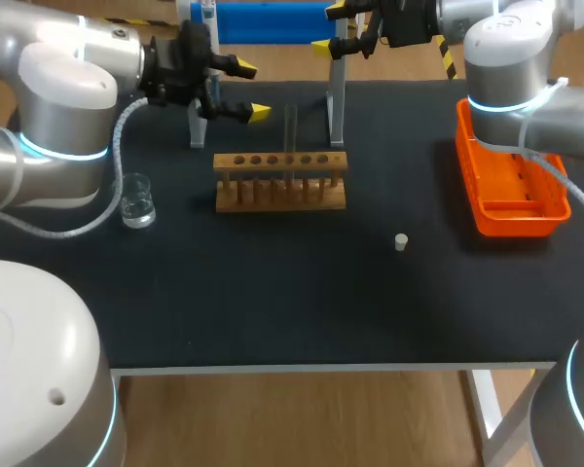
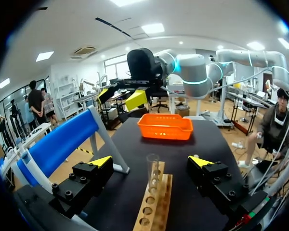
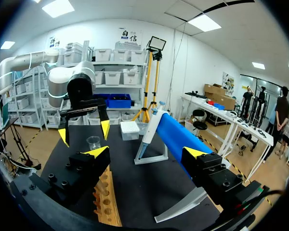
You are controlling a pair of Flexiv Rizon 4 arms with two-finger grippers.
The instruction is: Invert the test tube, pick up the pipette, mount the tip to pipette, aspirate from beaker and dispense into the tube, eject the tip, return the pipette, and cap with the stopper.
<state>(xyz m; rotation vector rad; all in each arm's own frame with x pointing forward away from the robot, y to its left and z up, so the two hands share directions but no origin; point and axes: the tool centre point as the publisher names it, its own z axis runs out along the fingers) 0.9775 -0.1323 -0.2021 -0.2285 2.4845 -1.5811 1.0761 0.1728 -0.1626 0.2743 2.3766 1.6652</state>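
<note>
A clear test tube (image 1: 291,136) stands upright in the wooden rack (image 1: 280,182) at mid-table. My left gripper (image 1: 246,89) hangs open behind the rack's left end. In the left wrist view the tube (image 2: 152,169) rises from the rack (image 2: 154,207) ahead of and between the spread fingers of my left gripper (image 2: 150,161), untouched. My right gripper (image 1: 329,27) is open at the far edge, close to the blue cylinder (image 3: 176,137) lying on its stand (image 1: 336,97). The beaker (image 1: 136,201) sits at the left and the small white stopper (image 1: 401,242) at the right of centre.
An orange tray (image 1: 511,190) lies along the table's right side under my right arm. A white box (image 3: 129,130) stands beyond the blue cylinder's stand. The beaker (image 3: 93,142) and my left gripper (image 3: 84,129) show past the rack (image 3: 106,202) in the right wrist view.
</note>
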